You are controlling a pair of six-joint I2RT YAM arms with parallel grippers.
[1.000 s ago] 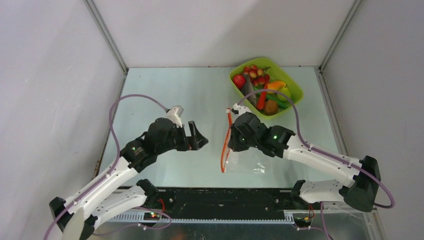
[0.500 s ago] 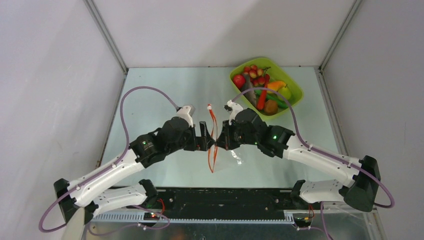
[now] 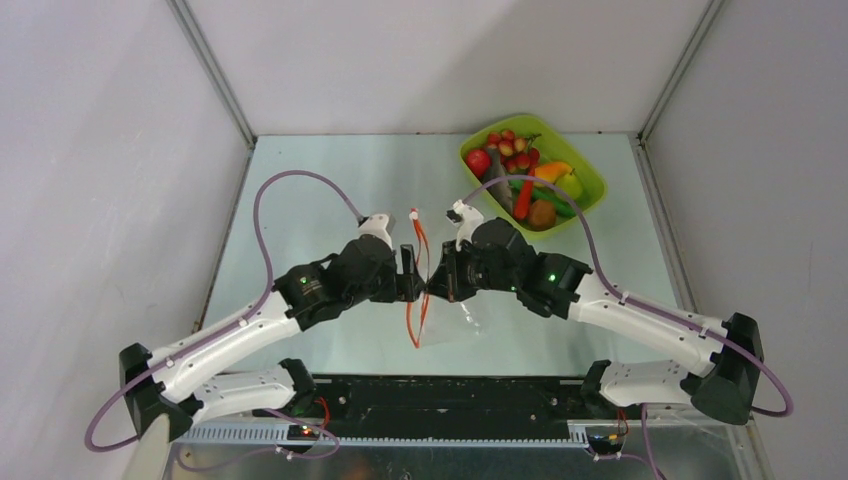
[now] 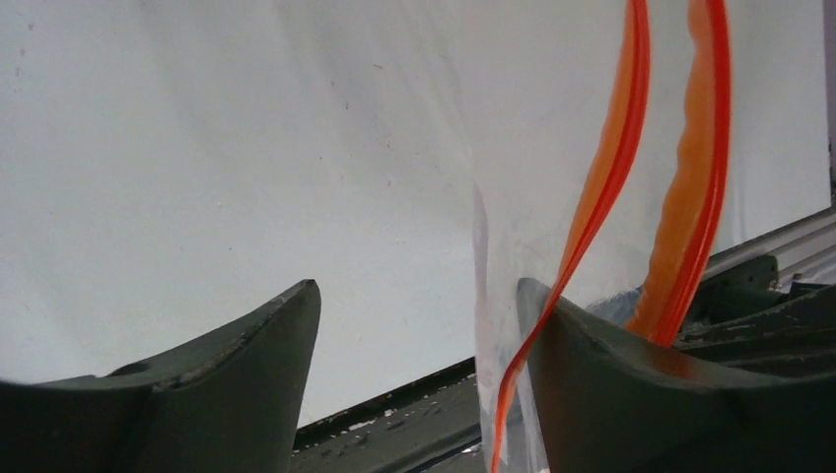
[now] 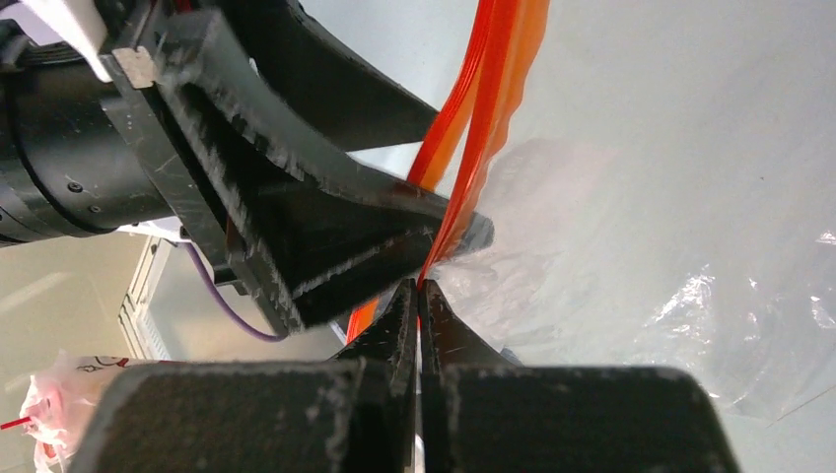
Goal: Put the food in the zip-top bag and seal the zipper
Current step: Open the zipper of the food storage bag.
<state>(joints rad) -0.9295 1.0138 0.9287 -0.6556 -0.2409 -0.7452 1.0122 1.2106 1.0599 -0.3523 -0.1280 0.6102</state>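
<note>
Orange-red zipper point(image 3: 422, 243), lime-green tray point(image 3: 588, 172)

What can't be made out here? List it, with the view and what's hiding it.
- Top external: where the left gripper and right gripper touch the zipper. Their own bodies cover it.
- Left wrist: whether the zip-top bag is open further along. The frame edge cuts the strips off.
- Right wrist: the zipper's lower run, behind the left gripper's finger.
- Top external: the grey fish in the green tray, crossed by the purple cable.
</note>
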